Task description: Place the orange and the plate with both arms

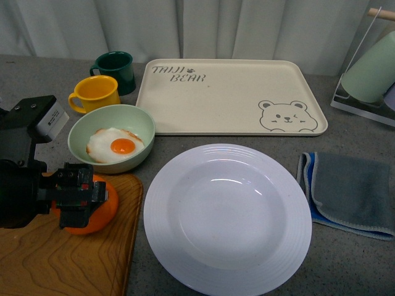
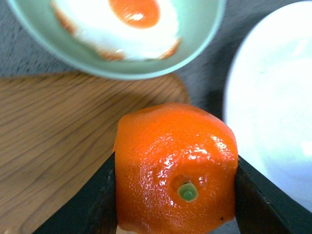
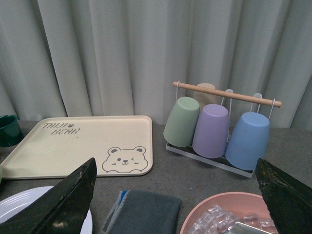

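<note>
The orange (image 2: pixel 175 165) fills the left wrist view, green stem dot facing the camera, with the left gripper's (image 1: pixel 83 197) two dark fingers pressed against its opposite flanks, so the jaws are pinching the fruit across its width, a hold that should keep a round, slippery thing from rolling out. In the front view it sits low over the wooden board (image 1: pixel 62 259) at the near left; whether it has cleared the wood or rests on it I cannot tell. Just to its right lies the plate (image 1: pixel 162 209), white and bare, touching nothing and close enough that the fruit need only cross the board's edge to reach it, which seems to be why the left arm takes the orange. Behind the fruit stands the pale green bowl (image 1: pixel 141 126) with a fried egg (image 1: pixel 117 145), close enough to be bumped on a careless lift. The right gripper (image 3: pixel 175 163) does not show in the front view; its own camera shows the fingers spread wide and holding nothing, raised above the table, with the plate's rim (image 3: pixel 19 204) at the corner below. I judge it waits there for the plate, whose wide rim suits an open jaw, with the beige tray (image 1: pixel 228 92) beyond as a likely resting place.
</note>
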